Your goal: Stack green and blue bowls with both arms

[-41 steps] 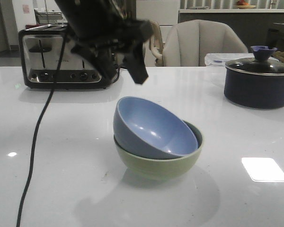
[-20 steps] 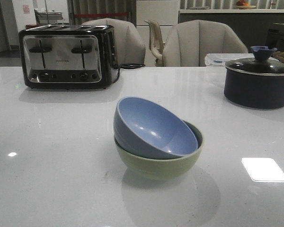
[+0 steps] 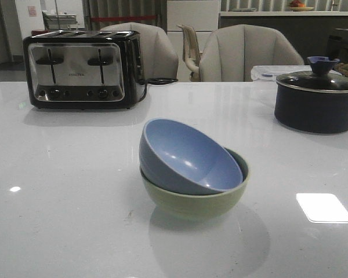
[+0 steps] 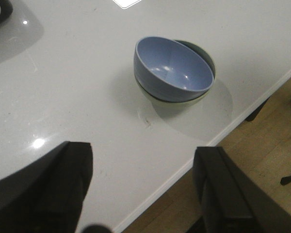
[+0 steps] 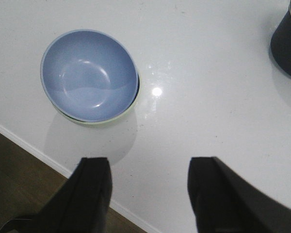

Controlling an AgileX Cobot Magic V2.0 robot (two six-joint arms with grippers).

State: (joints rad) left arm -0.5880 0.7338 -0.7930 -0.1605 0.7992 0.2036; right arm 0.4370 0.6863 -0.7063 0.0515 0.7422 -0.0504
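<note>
Left arm has left the front view; blue bowl (image 3: 188, 155) sits tilted inside green bowl (image 3: 197, 200) on the worktop (image 3: 75, 191), left tool (image 4: 143, 189) and right tool (image 5: 148, 194) both wide, empty.

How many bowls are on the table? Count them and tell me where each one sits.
2. The green bowl stands on the table near its front edge. The blue bowl sits tilted inside it. None seems hidden.

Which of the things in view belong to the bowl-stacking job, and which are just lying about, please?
Job:
- blue bowl, resting tilted in the green one
- green bowl, on the table
- left gripper, open
- right gripper, open

Lying about:
- toaster
- pot with its lid on
- chairs behind the table
</note>
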